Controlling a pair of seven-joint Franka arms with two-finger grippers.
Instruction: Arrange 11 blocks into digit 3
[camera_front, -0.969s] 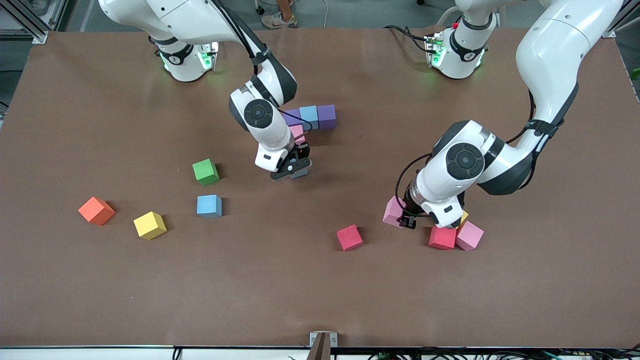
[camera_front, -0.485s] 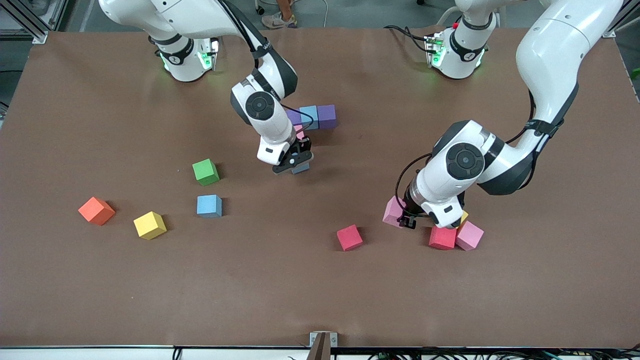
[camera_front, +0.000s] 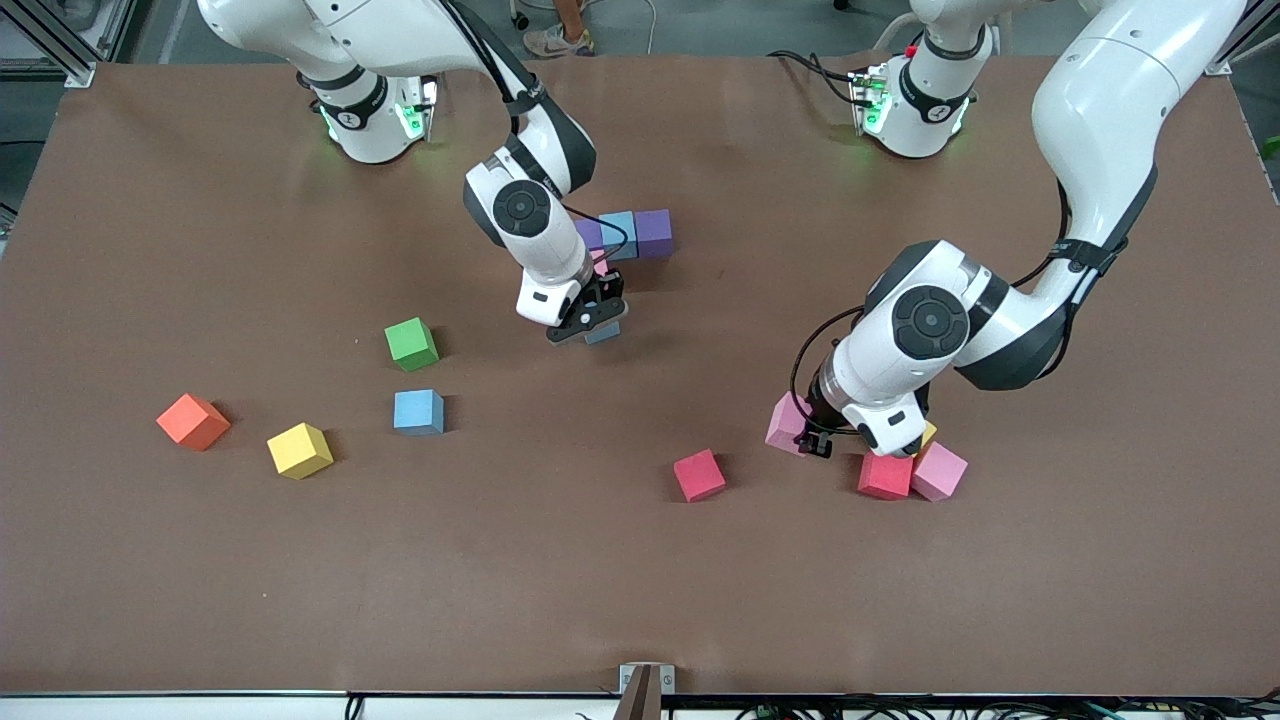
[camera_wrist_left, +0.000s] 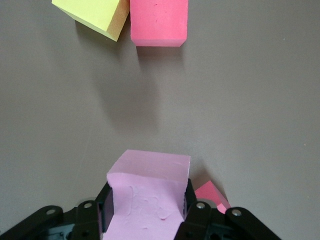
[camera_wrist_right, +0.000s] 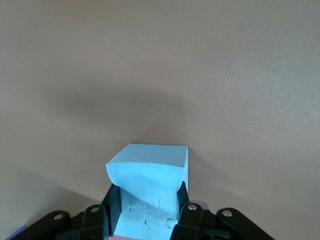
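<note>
I am looking first at the table, a wide brown surface that is carrying everything. My right arm is reaching from its base toward the middle, and the right gripper is squeezing a light blue block between its fingers, low over the table just beside a pink block. That pink block is sitting directly below a short row of three touching cubes, purple, light blue and purple; this is the started part of the digit 3. My left arm is bending down toward its own end of the table, and the left gripper is clamping a pink cube. Beside it a red block and another pink block are touching each other, and a yellow block is mostly hiding under the wrist. A single red block is lying apart, nearer to the camera. Toward the right arm's end, a green block, a light blue one, a yellow one and an orange cube are lying scattered, well apart.
</note>
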